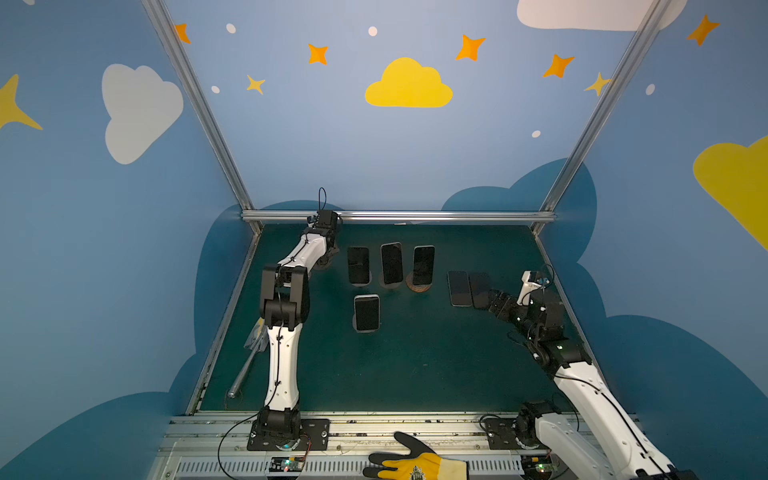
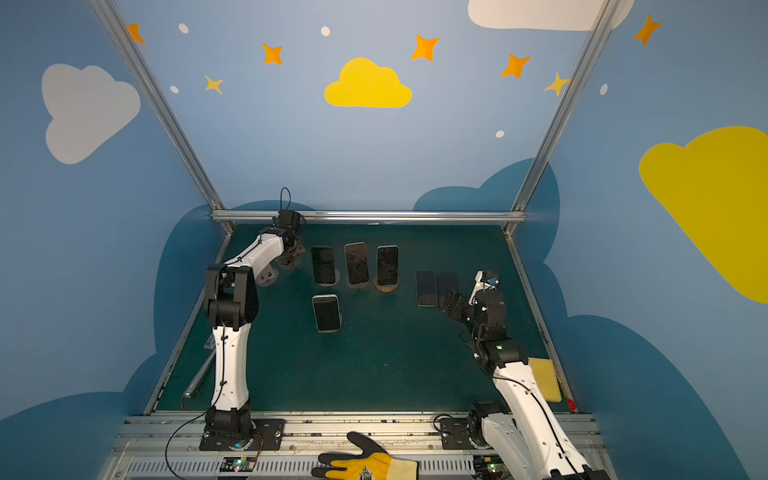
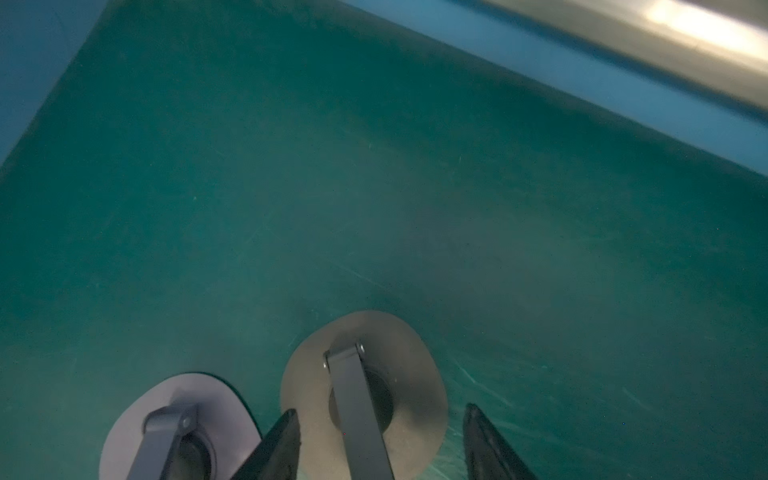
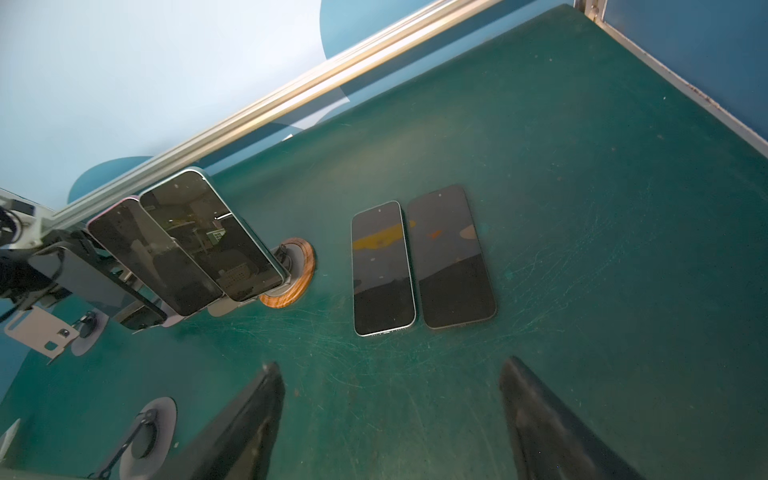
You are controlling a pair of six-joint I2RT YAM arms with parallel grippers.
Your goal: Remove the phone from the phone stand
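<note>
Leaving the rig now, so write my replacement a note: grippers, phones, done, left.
Left gripper: open, empty, over an empty stand at back left.
Right gripper: open, empty, near two flat phones lying side by side on the table, right side.
Done: those two are off stands.
Left: four propped phones, three in the back row, one in front.

On the table [image 2: 395, 365], three phones [image 2: 356, 264] are leaning on stands [image 2: 385, 287] in a far row. A fourth phone [image 2: 326, 313] is standing alone, nearer the front. Two flat phones [image 2: 426, 289] are lying side by side, right of the row. The left gripper [image 2: 291, 261] is hanging near the far-left corner beside an empty stand [image 2: 268, 277]. The right gripper [image 2: 451, 301] is pointing at the flat phones, just beside them.
</note>
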